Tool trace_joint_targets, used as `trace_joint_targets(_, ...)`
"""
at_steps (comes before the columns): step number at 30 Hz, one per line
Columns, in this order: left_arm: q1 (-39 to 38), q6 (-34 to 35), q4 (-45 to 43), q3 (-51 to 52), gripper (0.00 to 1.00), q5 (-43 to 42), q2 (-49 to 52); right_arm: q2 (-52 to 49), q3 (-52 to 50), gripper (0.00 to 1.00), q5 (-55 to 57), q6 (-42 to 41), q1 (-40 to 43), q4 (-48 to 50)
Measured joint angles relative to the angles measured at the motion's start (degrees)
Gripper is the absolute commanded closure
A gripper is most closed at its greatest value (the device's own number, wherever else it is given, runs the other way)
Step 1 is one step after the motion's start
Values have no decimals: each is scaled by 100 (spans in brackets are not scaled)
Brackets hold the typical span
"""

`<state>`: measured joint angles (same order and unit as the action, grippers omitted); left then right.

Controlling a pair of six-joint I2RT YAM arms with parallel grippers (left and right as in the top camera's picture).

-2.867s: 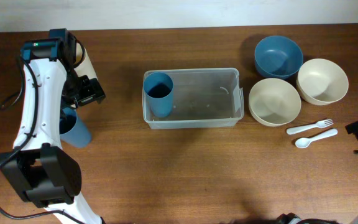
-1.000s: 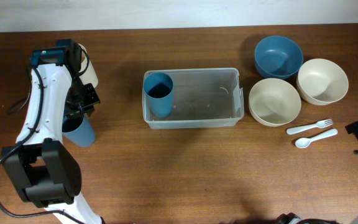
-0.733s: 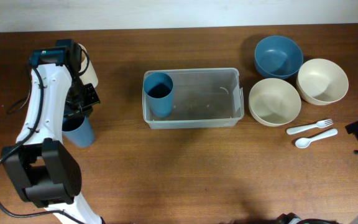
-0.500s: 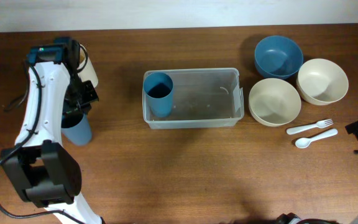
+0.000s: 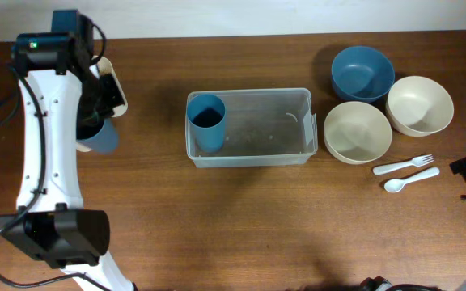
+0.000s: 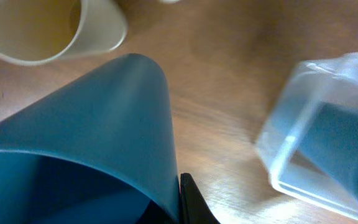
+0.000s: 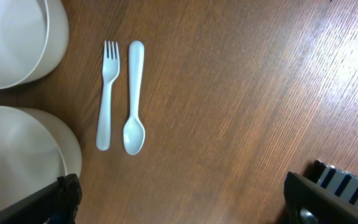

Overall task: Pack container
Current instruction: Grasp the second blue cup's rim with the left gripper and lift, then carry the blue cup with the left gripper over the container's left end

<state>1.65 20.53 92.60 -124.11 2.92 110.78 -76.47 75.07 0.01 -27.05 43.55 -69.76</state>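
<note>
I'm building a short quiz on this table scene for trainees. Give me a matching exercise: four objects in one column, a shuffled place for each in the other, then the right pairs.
Things:
1. fork
2. blue bowl
3. cream cup
4. container

Places:
a. has a blue cup standing in its left end
b. farthest left of the four
c. beside the spoon
d. just above a cream bowl in the overhead view

Pairs: 1-c, 2-d, 3-b, 4-a

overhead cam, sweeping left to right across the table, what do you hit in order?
held blue cup in the left pincer → container, second blue cup standing in its left end → first cream bowl → far-right cream bowl. Skipped for overlap: cream cup, blue bowl, fork, spoon.
</note>
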Motion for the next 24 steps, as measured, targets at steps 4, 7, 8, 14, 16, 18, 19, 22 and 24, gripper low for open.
trace_joint_targets(4,-369,-50,87,-612,99,-22,0,0,0,1,0,0,0,0)
trace_joint_targets(7,-649,-109,138,-1088,98,-20,0,0,0,1,0,0,0,0)
trace_joint_targets(8,-723,-127,136,-1207,99,-20,0,0,0,1,2,0,0,0)
trace_joint_targets(14,-1266,-149,173,-1884,98,-26,-2,0,0,1,0,-2,0,0)
trace_joint_targets(16,-1394,-149,236,-2070,98,-46,-2,0,0,1,0,2,0,0)
trace_joint_targets(18,-1484,-151,286,-2245,99,-57,-2,0,0,1,2,0,0,0)
trace_joint_targets(19,-1534,-170,317,-2334,98,-59,-2,0,0,1,0,0,0,0)
trace_joint_targets(22,-1668,-229,398,-2555,98,-59,-2,0,2,1,0,2,0,0)
trace_joint_targets(24,-1777,-293,407,-2688,98,-61,-2,0,0,1,0,0,0,0)
